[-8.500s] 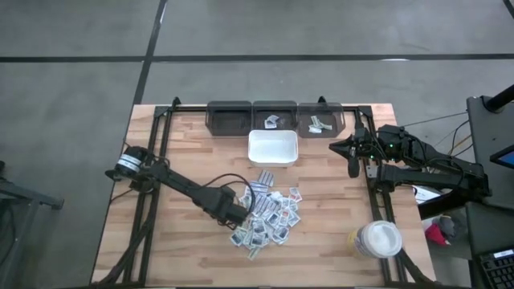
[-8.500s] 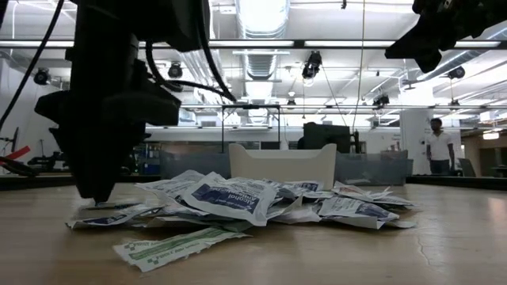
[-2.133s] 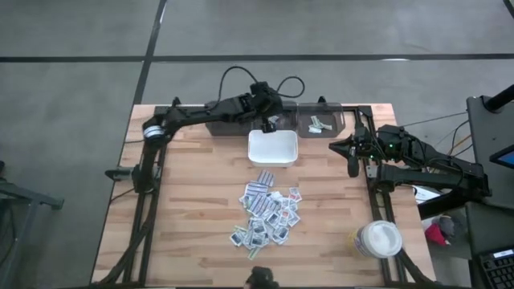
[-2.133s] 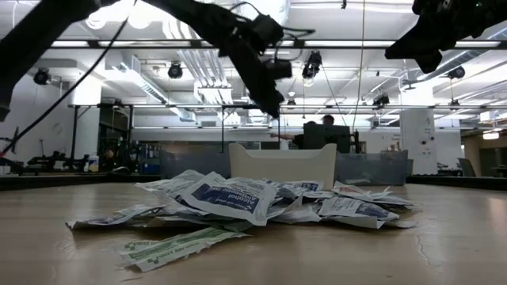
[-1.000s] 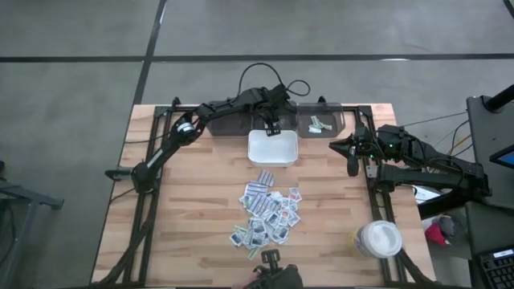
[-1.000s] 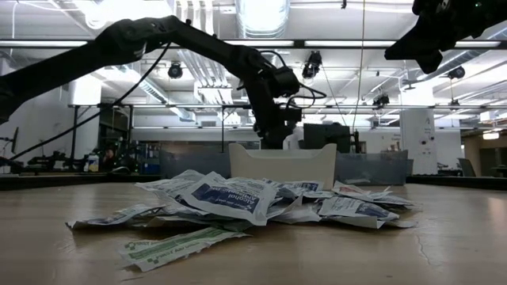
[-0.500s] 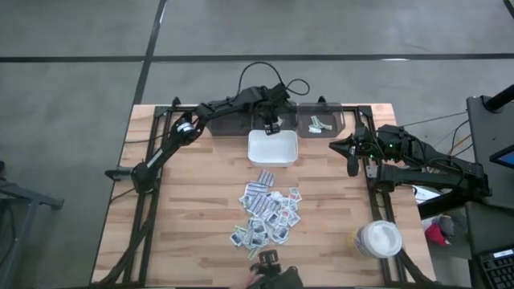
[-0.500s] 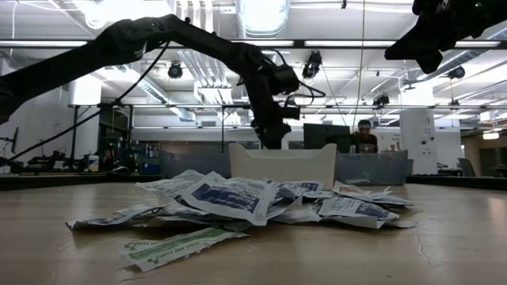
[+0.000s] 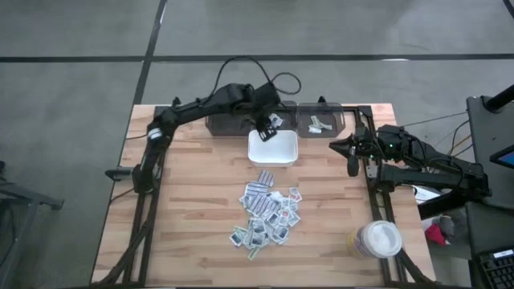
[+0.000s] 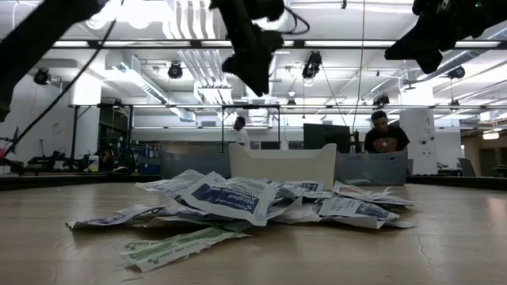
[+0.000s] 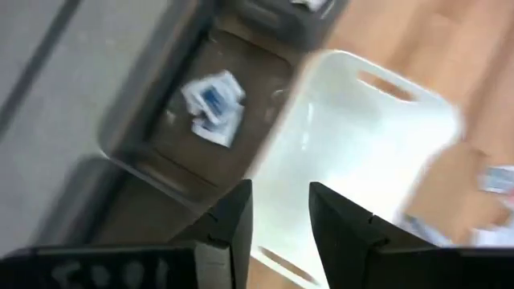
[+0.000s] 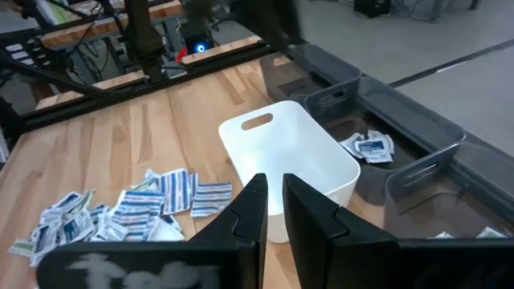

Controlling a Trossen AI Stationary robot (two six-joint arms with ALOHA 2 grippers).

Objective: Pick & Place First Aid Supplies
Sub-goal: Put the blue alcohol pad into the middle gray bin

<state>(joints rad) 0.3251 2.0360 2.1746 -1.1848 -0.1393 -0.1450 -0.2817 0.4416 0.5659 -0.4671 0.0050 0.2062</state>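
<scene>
At the tabletop's far edge, the left gripper (image 9: 261,123) hangs above the seam between the middle dark bin (image 9: 274,117) and the white tray (image 9: 273,148); its fingers (image 11: 233,221) stand apart with nothing between them. About three blue-print packets (image 11: 213,106) lie in that middle bin. The right-hand bin (image 9: 320,119) also holds a few packets. Main pile of first aid supplies (image 9: 267,213) sits spread on the wood near the table's centre, on the near side of the tray and apart from it. Right gripper (image 9: 352,164) waits by the right edge, fingers (image 12: 250,213) nearly together, holding nothing. Round white-lidded jar (image 9: 377,239) stands at the near right corner.
</scene>
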